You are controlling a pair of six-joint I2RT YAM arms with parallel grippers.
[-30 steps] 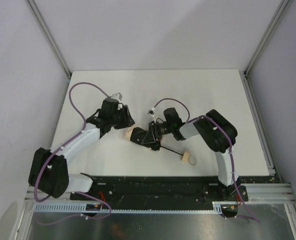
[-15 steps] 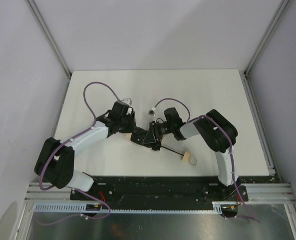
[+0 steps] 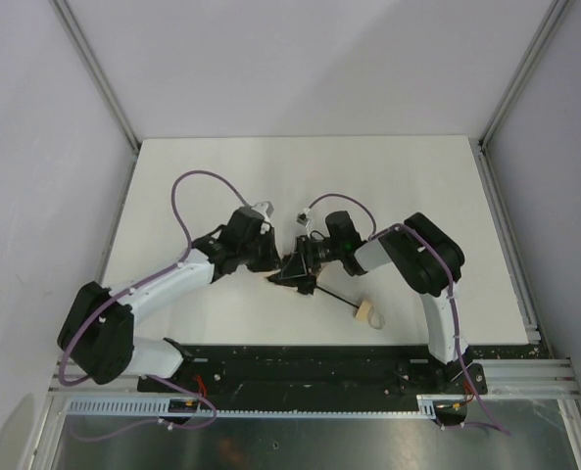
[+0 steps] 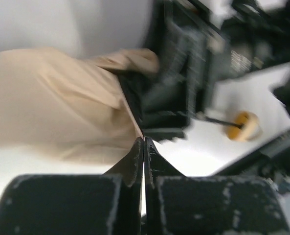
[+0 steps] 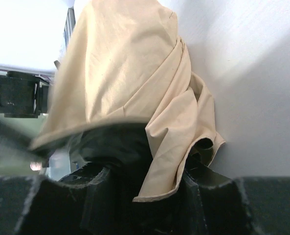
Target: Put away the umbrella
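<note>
Umbrella [image 5: 125,73] now has left gripper [image 4: 144,147] alongside, jaws newly closed together.

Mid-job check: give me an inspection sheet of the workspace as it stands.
Surface: white table, no marks seen.
Job's things: umbrella on the table, beige canopy bunched between the arms, black shaft and wooden handle pointing toward the near edge.
Clutter: nothing seen.
Grippers: left gripper shut beside the canopy; right gripper clamped on the canopy fabric.
Cables: purple cable loops above each arm, clear of the umbrella.
Surroundings: pale walls, metal frame posts.
</note>
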